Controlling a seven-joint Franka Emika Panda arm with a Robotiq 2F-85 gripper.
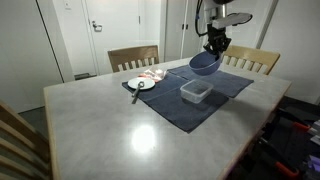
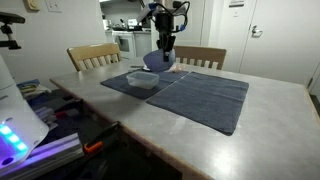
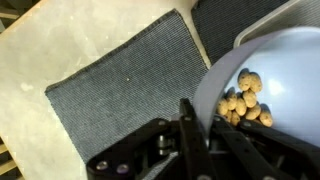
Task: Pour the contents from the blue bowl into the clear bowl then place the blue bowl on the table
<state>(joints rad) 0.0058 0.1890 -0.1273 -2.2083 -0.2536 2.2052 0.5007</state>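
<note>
pincer (image 1: 214, 47) clamped on raised blue bowl (image 1: 205, 64), nuts (image 3: 245, 102) inside, clear bowl (image 1: 195, 92) on cloth (image 1: 185, 112)

We read this as a home dining area: a dining table (image 1: 120, 125) with wooden chairs (image 1: 133, 57), white panel doors (image 1: 103, 30), and a likely kitchen through a doorway (image 2: 125, 38).
</note>
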